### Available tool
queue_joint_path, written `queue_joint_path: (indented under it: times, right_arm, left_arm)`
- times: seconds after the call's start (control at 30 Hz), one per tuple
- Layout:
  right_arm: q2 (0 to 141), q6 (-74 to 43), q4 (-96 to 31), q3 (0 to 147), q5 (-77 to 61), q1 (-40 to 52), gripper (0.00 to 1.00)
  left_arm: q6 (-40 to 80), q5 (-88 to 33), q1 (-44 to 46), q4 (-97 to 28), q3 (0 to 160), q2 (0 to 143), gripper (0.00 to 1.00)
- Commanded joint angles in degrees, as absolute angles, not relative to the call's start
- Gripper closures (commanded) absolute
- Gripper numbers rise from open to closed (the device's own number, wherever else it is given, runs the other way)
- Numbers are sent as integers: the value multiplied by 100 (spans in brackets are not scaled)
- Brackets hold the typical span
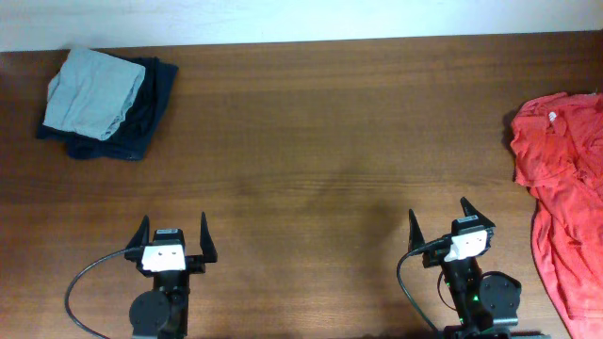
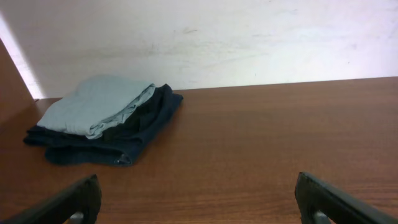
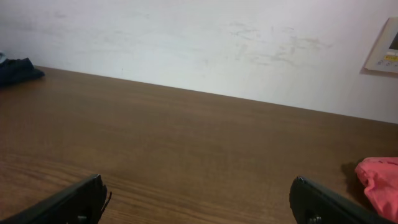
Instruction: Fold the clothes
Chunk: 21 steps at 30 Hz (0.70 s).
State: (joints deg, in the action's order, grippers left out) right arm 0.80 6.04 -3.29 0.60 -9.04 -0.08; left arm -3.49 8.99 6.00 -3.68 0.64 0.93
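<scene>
both grippers are wide open and empty: left gripper (image 1: 174,224) at 7 o'clock above the table (image 1: 311,141), right gripper (image 1: 438,211) at 5 o'clock. the shirts (image 1: 561,179) lie crumpled at 3 o'clock, nearer the right gripper, and run out of frame.

likely trouble: a pinch into that heap could catch several layers or two shirts at once, and dragging it could bunch it further.

only the overhead shows most of the heap; the right wrist catches just a corner of it, low at 4 o'clock. the left wrist shows from the side that the grey garment (image 2: 93,102) sits on the navy one (image 2: 134,134).
</scene>
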Motion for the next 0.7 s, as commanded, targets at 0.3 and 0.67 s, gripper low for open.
queue_joint_path:
  times: [0.3,0.67]
  right_arm:
    - [51,591,-368,32,-832,-49,1]
    - [51,502,126,34,-1763,-38,1]
  left_arm:
    - [-440,838,624,-395,54,36,1]
    - [-440,838,624,-395,54,36,1]
